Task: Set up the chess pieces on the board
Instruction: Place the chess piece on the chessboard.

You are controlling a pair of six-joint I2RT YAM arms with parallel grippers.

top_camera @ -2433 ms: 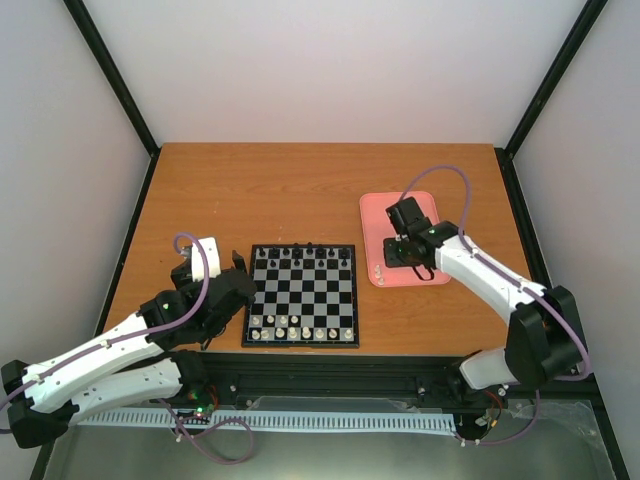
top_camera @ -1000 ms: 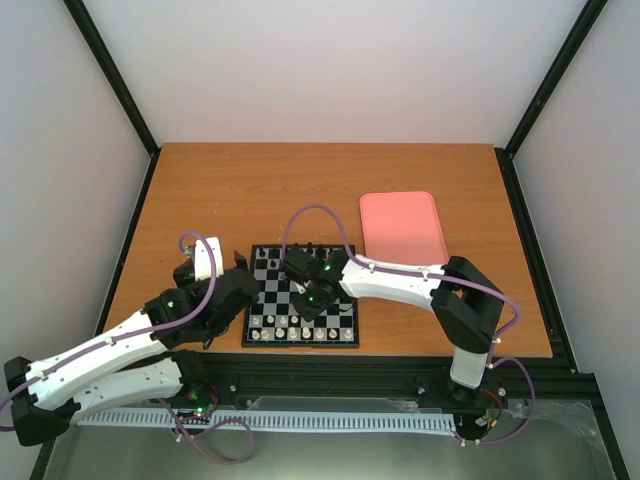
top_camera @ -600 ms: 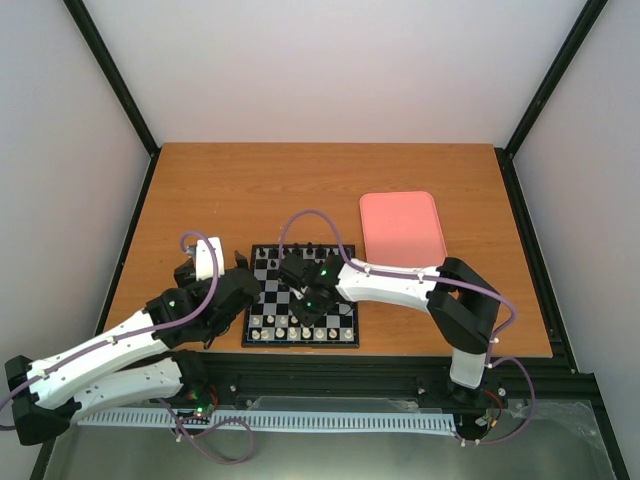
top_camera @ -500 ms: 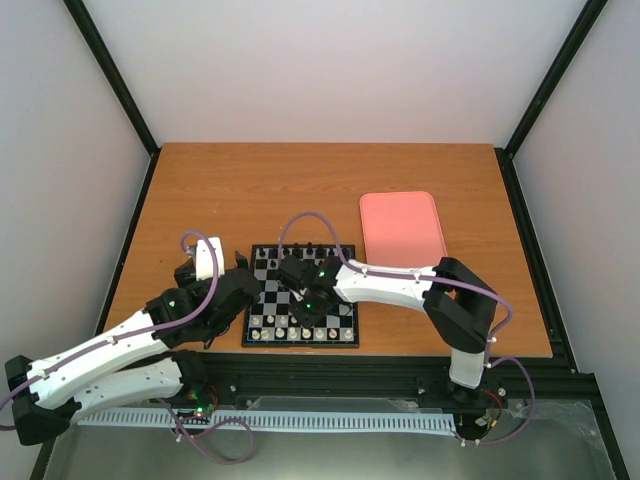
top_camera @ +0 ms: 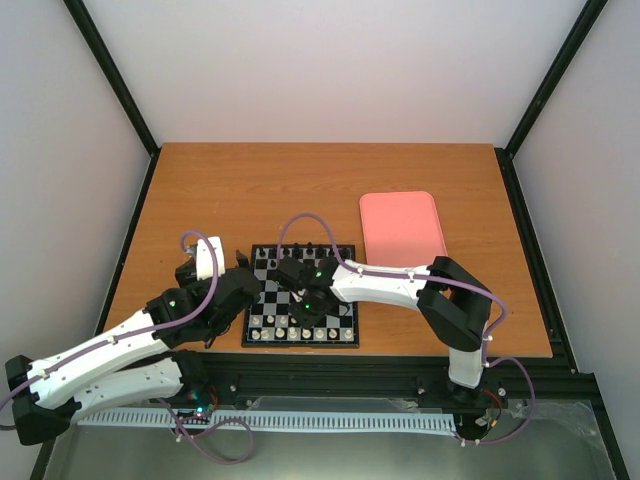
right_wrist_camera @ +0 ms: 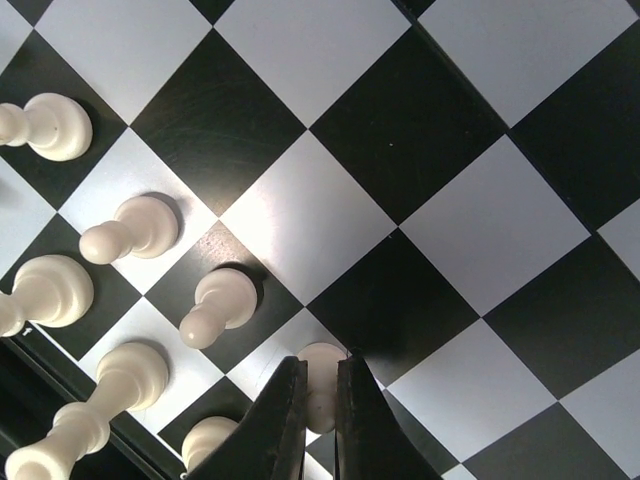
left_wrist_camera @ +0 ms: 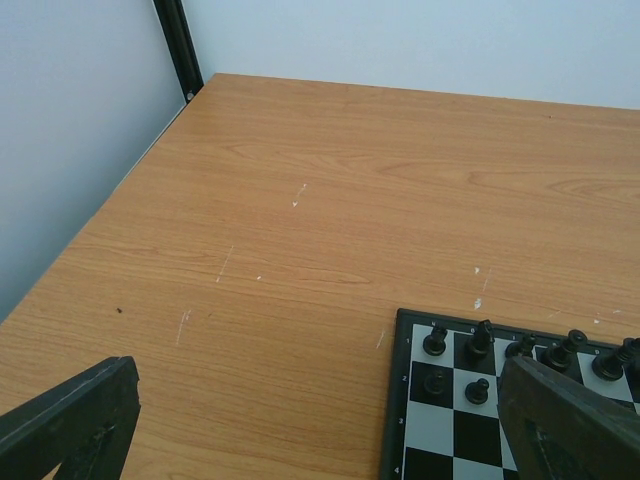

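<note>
The board (top_camera: pixel 352 300) lies at the near middle of the table. Black figures (top_camera: pixel 300 250) fill its far rows and cream-white chess pieces (top_camera: pixel 290 330) line its near rows. My right gripper (top_camera: pixel 312 305) hangs low over the near half of the board, shut on a cream-white pawn (right_wrist_camera: pixel 322 372) whose base sits at a white square by the white pawn row. Other white pawns (right_wrist_camera: pixel 215 305) stand just left of it. My left gripper (top_camera: pixel 212 265) rests open beside the board's left edge; its fingers (left_wrist_camera: pixel 70 420) frame bare table and the board's far-left corner (left_wrist_camera: pixel 400 400).
A pink tray (top_camera: pixel 402 225) lies at the right of the board with nothing showing in it. Black frame posts stand at the table's back corners (left_wrist_camera: pixel 180 45). Black pieces (left_wrist_camera: pixel 480 340) stand close to my left gripper's right finger.
My right arm went from the pink tray to the board, then slid slightly left and nearer over the white pawn row, still shut on the pawn. The left arm has not moved.
</note>
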